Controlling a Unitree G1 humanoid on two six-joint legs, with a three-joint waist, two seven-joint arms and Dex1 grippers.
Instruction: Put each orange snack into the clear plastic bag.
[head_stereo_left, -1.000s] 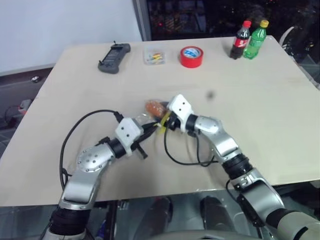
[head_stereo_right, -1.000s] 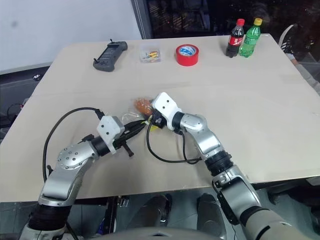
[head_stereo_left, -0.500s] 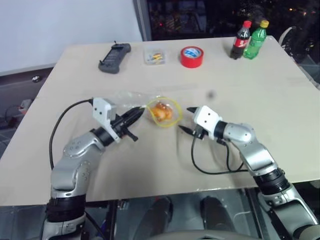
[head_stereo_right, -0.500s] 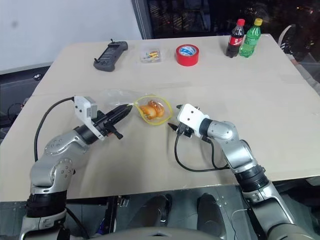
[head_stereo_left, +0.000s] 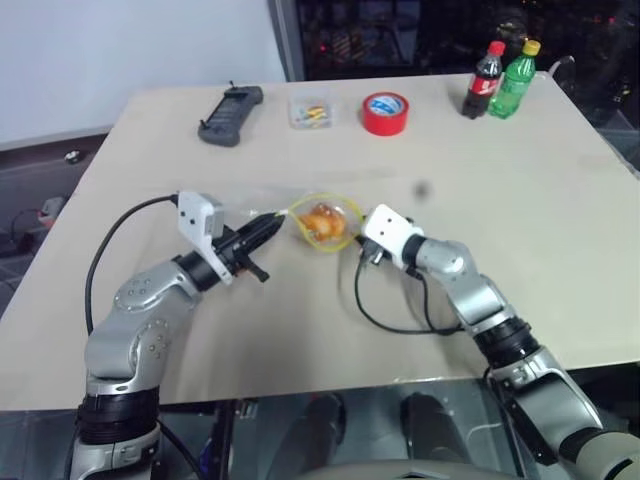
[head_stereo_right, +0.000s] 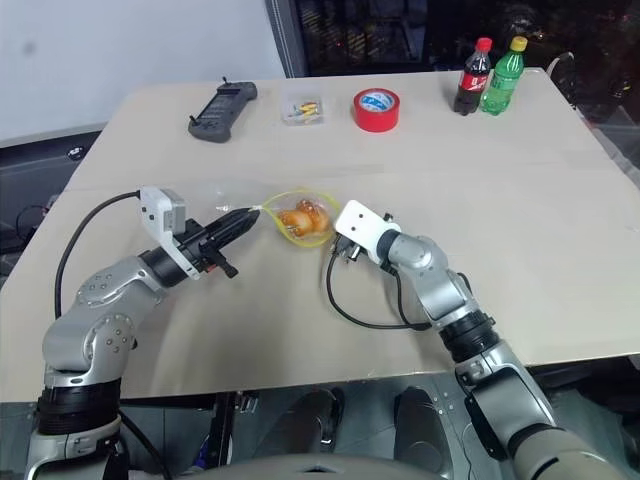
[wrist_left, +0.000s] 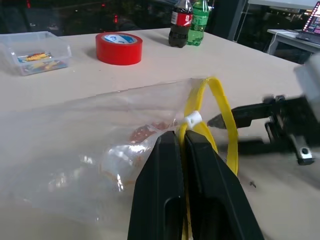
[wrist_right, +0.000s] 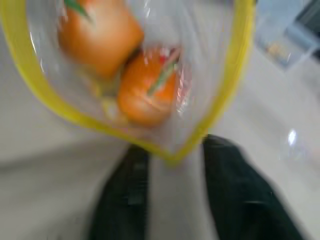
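On the beige surface, both orange snacks sat inside the clear bag. The left tool was clamped on its yellow seal strip; the right tool stood apart at the rim. The bag looked flimsy and slippery, best held by the stiffer strip.

- My two head eyes look forward and down from above over the whole tabletop, and they share nearly the same scene, from the red tape roll and two bottles at the far edge to both arms near me.
- My left wrist camera sits low, looking along its fingers across the tabletop toward the tape roll and bottles.
- My right wrist camera is very close to the clear plastic bag, its yellow mouth facing it; both wrist views share that bag.
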